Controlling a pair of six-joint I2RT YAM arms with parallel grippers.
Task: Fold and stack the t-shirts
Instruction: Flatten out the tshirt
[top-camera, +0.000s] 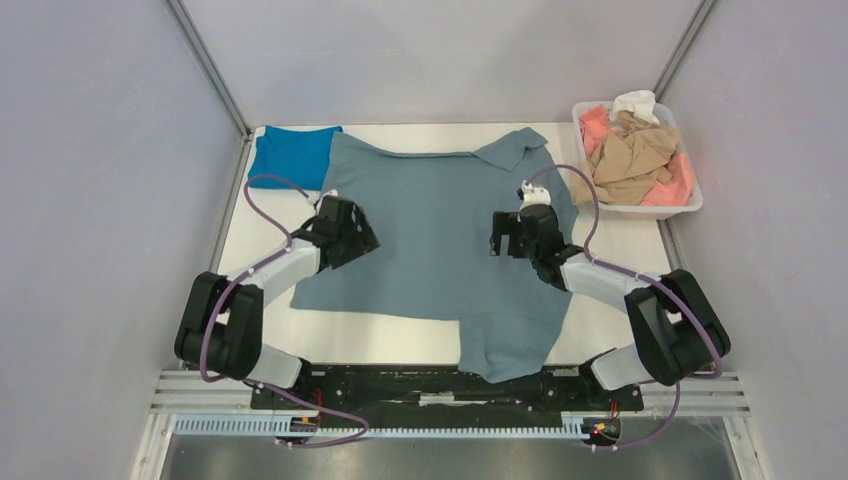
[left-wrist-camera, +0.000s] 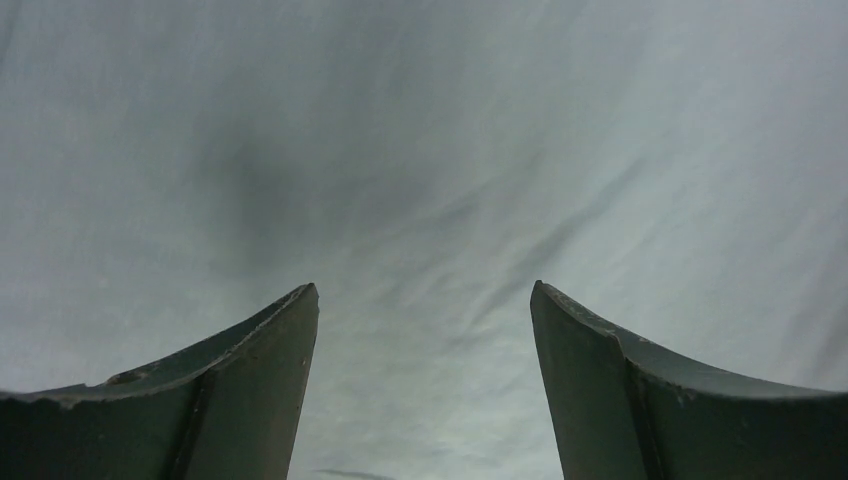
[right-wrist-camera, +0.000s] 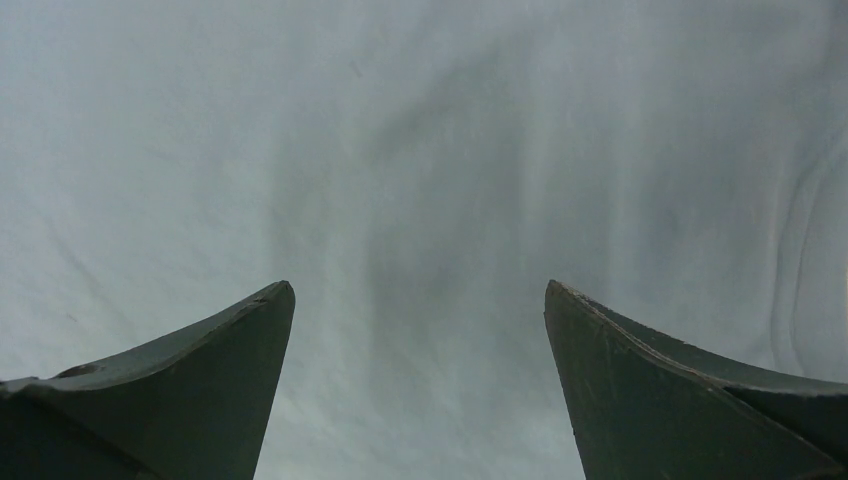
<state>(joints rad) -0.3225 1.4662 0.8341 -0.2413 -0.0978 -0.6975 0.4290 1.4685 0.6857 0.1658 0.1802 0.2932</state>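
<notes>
Left tool (left-wrist-camera: 422, 286), right tool (right-wrist-camera: 419, 284) spread, grey-blue t-shirt (top-camera: 430, 235) lying crosswise, sleeves rightward

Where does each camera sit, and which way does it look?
Top external: above and behind, looking down on the table; left arm and right arm show, over the spread grey-blue t-shirt.
Left wrist: on the left arm, facing down at that cloth; the open left gripper shows.
Right wrist: likewise on the right arm; the open right gripper shows.
Shared: all three see that t-shirt.
</notes>
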